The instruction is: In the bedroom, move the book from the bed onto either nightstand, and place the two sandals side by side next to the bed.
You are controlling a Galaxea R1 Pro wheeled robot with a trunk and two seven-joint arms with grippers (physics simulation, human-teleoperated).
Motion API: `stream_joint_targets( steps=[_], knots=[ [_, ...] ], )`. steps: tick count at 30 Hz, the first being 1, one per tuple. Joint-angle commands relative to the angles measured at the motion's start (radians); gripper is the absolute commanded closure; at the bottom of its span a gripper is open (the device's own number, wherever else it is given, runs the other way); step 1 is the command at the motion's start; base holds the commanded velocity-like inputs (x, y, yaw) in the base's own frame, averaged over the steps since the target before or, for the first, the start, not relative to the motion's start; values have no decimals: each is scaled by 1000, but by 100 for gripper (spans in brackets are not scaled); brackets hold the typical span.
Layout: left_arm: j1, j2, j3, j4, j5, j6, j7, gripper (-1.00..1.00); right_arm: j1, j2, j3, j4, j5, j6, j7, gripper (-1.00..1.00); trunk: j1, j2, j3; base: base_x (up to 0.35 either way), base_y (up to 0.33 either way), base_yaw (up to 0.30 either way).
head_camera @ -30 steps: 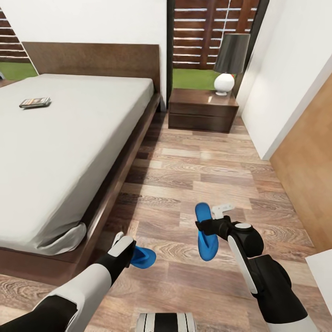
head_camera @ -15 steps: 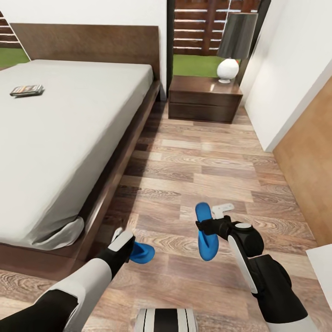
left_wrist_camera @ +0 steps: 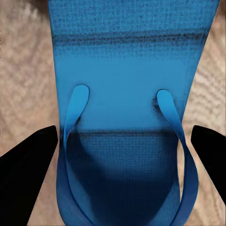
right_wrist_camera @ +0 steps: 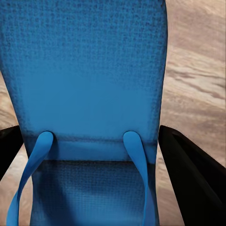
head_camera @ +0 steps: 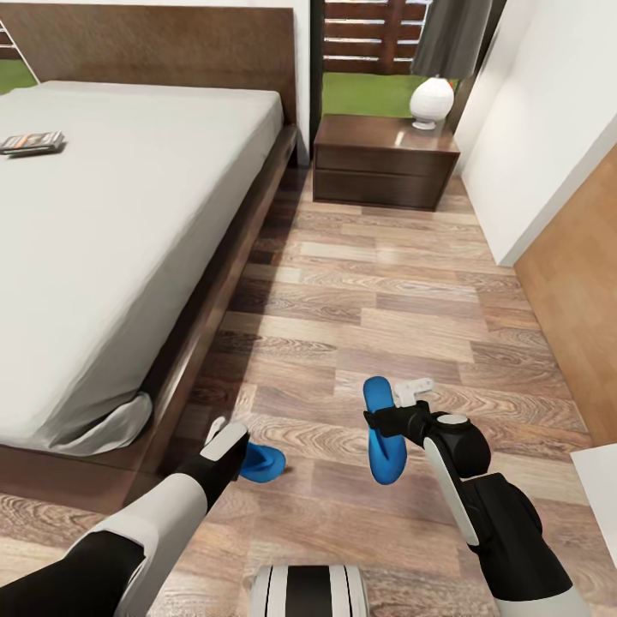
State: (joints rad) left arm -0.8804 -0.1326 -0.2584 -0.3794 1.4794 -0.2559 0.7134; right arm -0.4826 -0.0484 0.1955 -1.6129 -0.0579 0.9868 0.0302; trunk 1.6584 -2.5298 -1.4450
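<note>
Carrying both sandals beside the bed [head_camera: 128, 257], one per pincer.
Left pincer [head_camera: 230, 446] pinches left sandal [head_camera: 261, 463]; right pincer [head_camera: 396, 411] pinches right sandal [head_camera: 381, 428]. Lower both level, soles parallel and near. Book [head_camera: 30, 142] lies on mattress, far ahead-left.

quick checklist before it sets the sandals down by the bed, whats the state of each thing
1. Left gripper has a sandal: ok, fingers flank the blue sole in the left wrist view.
2. Right gripper has the other sandal: ok, fingers flank it.
3. Firmness of both grips: cannot tell, pad contact is not visible.
4. Floor beside the bed is free for placing: ok, bare planks along the frame.
5. Sandals side by side: not ok, apart and pointing differently.
6. Book moved to the nightstand: not ok, it lies on the mattress.
</note>
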Motion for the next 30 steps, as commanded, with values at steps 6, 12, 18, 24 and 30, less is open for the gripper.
stream_joint_targets(
  steps=[6,12,18,24,30],
  knots=[
    [-3,5,-9,-1,5,-5,5,100,-1,-1,1,-1,-5,4,-3,100,2,-2,-24,0,0,0],
    [-3,8,-9,-1,4,-5,5,100,-1,-1,0,-1,-5,4,-3,100,5,-3,-47,0,0,0],
    [-3,8,-10,-1,3,-5,5,100,-1,-1,0,-1,-5,4,-3,100,8,-5,-70,0,0,0],
    [-2,8,-9,-1,4,-5,5,100,-1,-1,-1,-1,-5,4,-3,100,8,-5,-70,0,0,0],
    [-2,8,-9,-1,5,-5,5,100,-1,-2,-1,-1,-6,4,-3,100,8,-5,-70,0,0,0]
  ],
)
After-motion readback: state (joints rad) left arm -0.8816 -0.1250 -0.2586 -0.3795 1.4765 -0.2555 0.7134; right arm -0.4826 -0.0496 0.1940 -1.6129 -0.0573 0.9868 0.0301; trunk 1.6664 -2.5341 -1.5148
